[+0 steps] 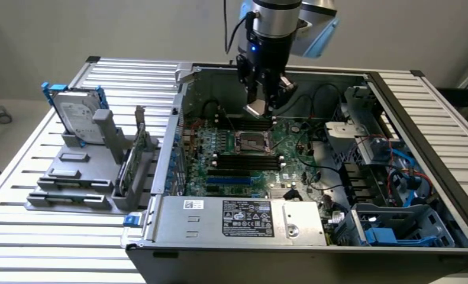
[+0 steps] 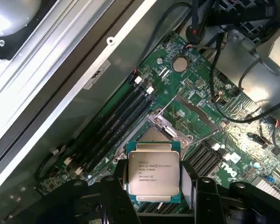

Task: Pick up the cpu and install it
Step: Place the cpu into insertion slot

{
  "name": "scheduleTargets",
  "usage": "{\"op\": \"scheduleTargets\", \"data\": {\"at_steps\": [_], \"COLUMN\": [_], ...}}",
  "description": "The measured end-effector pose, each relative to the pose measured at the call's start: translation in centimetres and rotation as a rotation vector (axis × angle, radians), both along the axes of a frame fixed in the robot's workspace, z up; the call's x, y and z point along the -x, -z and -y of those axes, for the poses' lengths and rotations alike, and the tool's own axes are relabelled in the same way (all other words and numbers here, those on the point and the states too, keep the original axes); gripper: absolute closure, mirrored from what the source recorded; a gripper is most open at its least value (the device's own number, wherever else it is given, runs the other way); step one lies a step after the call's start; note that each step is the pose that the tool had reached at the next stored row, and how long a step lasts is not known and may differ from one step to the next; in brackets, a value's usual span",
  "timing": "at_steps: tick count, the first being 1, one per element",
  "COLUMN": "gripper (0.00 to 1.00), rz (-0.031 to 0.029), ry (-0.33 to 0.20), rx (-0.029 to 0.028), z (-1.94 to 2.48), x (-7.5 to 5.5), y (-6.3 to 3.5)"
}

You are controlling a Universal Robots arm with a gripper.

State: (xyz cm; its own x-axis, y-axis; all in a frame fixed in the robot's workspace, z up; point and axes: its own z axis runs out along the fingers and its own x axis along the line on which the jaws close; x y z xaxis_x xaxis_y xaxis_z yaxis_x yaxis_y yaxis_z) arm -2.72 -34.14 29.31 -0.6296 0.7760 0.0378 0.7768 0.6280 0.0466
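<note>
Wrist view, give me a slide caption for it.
End effector holds the cpu over the socket on the motherboard.

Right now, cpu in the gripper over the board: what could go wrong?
The gripper holds the cpu by two edges only; a slip drops it onto the motherboard. It looks offset from the socket; lowered askew, it may seat wrong. Cables near the socket could snag the gripper.

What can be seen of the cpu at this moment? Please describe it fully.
The cpu is a flat square chip: silvery metal top with small printed text, thin teal-green rim. The pincer grips two opposite edges with dark fingers. It hangs in the air above the green motherboard, near its open socket, touching nothing else.
</note>
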Motion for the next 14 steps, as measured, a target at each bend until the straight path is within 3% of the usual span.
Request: {"op": "scheduleTargets", "data": {"at_steps": [14], "gripper": [0.45], "rz": [0.0001], "ry": [0.251], "rx": [-0.0002], "z": [0.0], "x": [0.0], "y": [0.51]}}
